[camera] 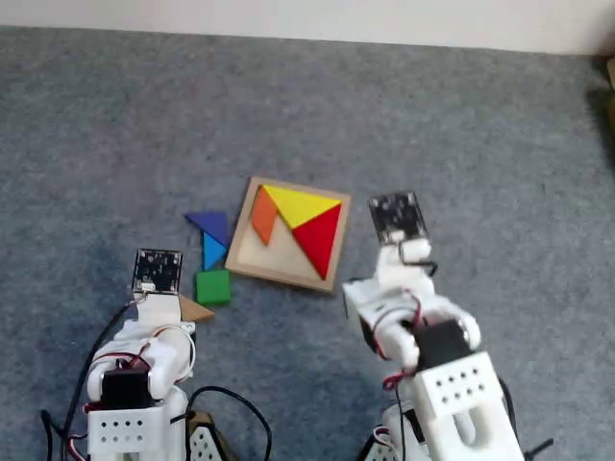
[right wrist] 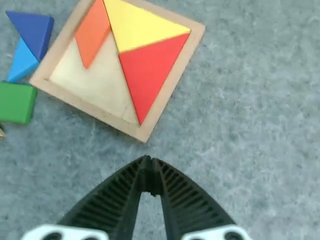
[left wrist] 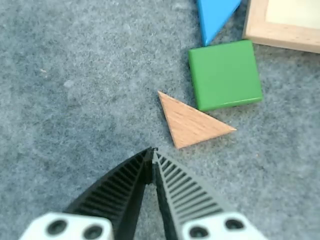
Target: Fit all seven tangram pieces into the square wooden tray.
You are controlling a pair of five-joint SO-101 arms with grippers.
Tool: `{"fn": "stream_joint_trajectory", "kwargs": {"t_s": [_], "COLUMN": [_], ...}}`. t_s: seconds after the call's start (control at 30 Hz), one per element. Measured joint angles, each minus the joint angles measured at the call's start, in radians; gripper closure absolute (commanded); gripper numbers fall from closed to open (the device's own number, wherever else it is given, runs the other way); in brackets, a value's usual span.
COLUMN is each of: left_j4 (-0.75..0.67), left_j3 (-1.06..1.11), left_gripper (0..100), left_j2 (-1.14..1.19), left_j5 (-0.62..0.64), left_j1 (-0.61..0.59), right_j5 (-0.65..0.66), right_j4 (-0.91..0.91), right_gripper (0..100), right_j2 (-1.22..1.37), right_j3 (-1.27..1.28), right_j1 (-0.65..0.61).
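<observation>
The square wooden tray [camera: 252, 265] [right wrist: 165, 106] lies mid-carpet holding a yellow triangle [camera: 301, 205] [right wrist: 138, 25], a red triangle [camera: 321, 240] [right wrist: 148, 70] and an orange piece [camera: 263, 215] [right wrist: 92, 31]. Left of the tray lie a dark blue triangle [camera: 210, 226] [right wrist: 32, 27], a light blue triangle [camera: 212, 251] [left wrist: 214, 15], a green square [camera: 212, 286] [left wrist: 224, 74] and a plain wood triangle [camera: 196, 309] [left wrist: 190, 122]. My left gripper [left wrist: 152, 152] is shut just short of the wood triangle. Near the tray's front corner, my right gripper [right wrist: 148, 162] is shut, holding nothing.
Grey carpet covers the whole floor. A pale wall strip [camera: 307, 14] runs along the far edge. Cables [camera: 231, 403] trail beside the left arm's base. Open carpet lies to the right of the tray and beyond it.
</observation>
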Motion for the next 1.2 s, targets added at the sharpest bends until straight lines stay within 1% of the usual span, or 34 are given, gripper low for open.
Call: {"fn": "stream_joint_trajectory", "kwargs": {"t_s": [0.33,0.47,0.6,0.67,0.83,0.97,1.1,1.2], "left_j4": [0.0,0.0,0.0,0.0,0.0,0.0,0.0,0.0], "left_j3": [0.0,0.0,0.0,0.0,0.0,0.0,0.0,0.0], "left_gripper": [99,99,99,99,99,99,99,99], "left_j2": [0.0,0.0,0.0,0.0,0.0,0.0,0.0,0.0], "left_j5": [0.0,0.0,0.0,0.0,0.0,0.0,0.0,0.0], "left_j1": [0.0,0.0,0.0,0.0,0.0,0.0,0.0,0.0], "right_j5": [0.005,0.08,0.101,0.101,0.101,0.101,0.107,0.107], "right_j4": [0.0,0.0,0.0,0.0,0.0,0.002,0.0,0.0], "right_gripper": [99.4,99.4,99.4,99.4,99.4,99.4,99.4,99.4], "right_j2": [-0.393,-0.554,-0.672,-0.681,-0.684,-0.686,-0.69,-0.689], "right_j3": [0.255,0.342,0.446,0.466,0.476,0.54,0.545,0.545], "right_j1": [0.0,0.0,0.002,0.008,0.081,0.089,0.097,0.135]}}
